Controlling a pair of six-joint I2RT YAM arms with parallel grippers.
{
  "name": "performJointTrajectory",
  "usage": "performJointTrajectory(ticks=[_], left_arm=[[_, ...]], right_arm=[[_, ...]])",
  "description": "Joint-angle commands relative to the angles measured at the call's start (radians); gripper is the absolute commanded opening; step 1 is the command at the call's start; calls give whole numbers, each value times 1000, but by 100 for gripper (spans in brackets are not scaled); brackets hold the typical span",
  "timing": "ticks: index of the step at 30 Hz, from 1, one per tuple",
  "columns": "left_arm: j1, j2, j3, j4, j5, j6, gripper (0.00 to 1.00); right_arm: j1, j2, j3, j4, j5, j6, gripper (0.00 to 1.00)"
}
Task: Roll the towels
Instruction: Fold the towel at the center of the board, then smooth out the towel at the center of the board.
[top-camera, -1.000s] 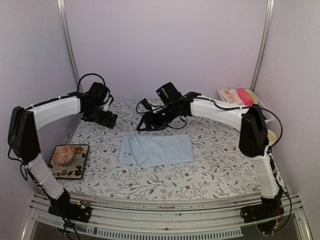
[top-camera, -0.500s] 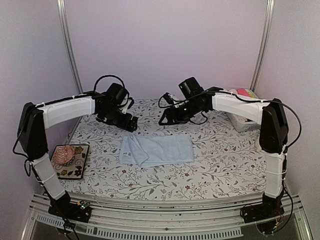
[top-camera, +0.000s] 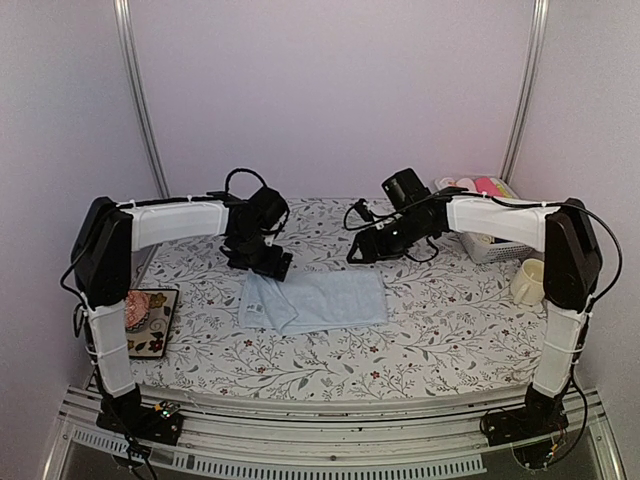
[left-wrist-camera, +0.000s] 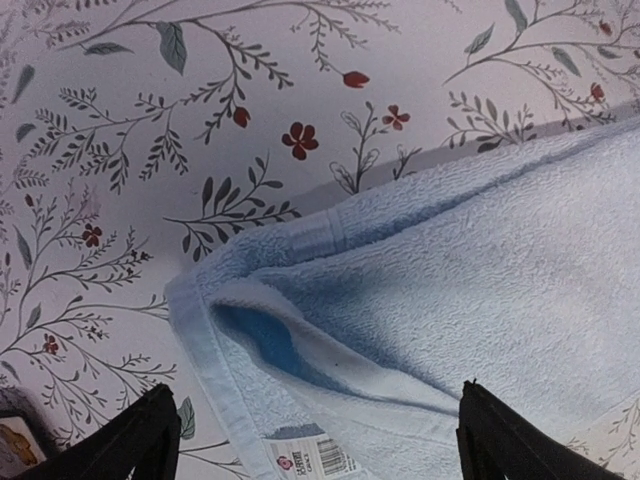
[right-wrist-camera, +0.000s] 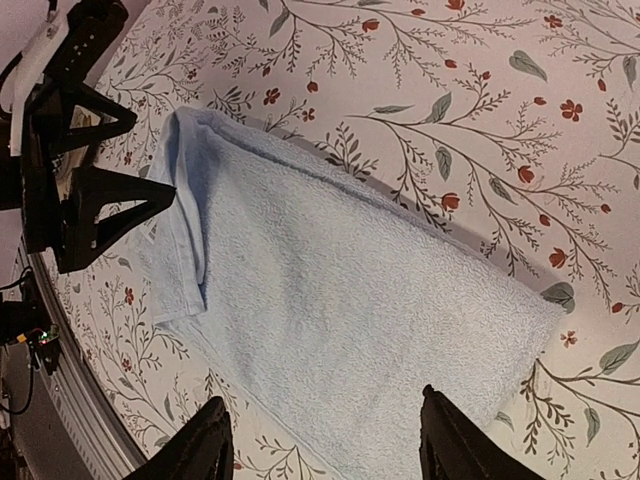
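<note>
Towel, light blue (top-camera: 315, 300), lies flat near ctr of the floral surface (top-camera: 430, 340), folded, long side running L to R. Its L end shows a doubled-over layer w/ a hemmed edge, and a small printed label (left-wrist-camera: 305, 458) sits at the near L corner.

L gripper (top-camera: 272, 262) hovers over the towel's far L corner. Jaws are spread wide w/ nothing btwn them; in the wrist view one fingertip shows on each side of that corner. Can't tell whether they touch the cloth.

R gripper (top-camera: 362, 250) hangs above the surface by the towel's far R edge. Jaws are partway apart and hold nothing; its wrist view looks down on nearly the whole towel, so it's raised clear of it.

At L edge of the surface a patterned tray (top-camera: 160, 345) carries a pink knitted lump (top-camera: 135, 308), partly hidden by the L arm. At far R stands a basket (top-camera: 495, 245) w/ rolled cloths (top-camera: 488, 184), and a pale cup (top-camera: 527, 280) just in front of it.
</note>
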Motion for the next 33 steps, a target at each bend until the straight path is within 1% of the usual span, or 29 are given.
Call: performJointTrajectory(ticks=[1,6,12,20,23,26,33], left_arm=[[2,50,5,-20,-51,-42,97],[6,75,10,-18,-69,-47,97],[18,56,-12,-24,-92,-45,94],[46,20,-74,-25,-117,-29,82],[52,1,-92,-24,-115,-26,81],[54,-53,-110,-30,-111,-20,81],[56,-100,-168,-48,-100,-5,81]], right_arm=[[0,-47,-43,58,-18,-9,64],[0,-50,-65,71,-28,-12,64],[0,-50,-92,94,-48,-5,64],[0,-41,-96,100,-56,-3,64],[0,-39,-93,95,-56,-3,64],[0,-38,-96,94,-54,-5,64],[0,-12,-79,87,-81,-8,64]])
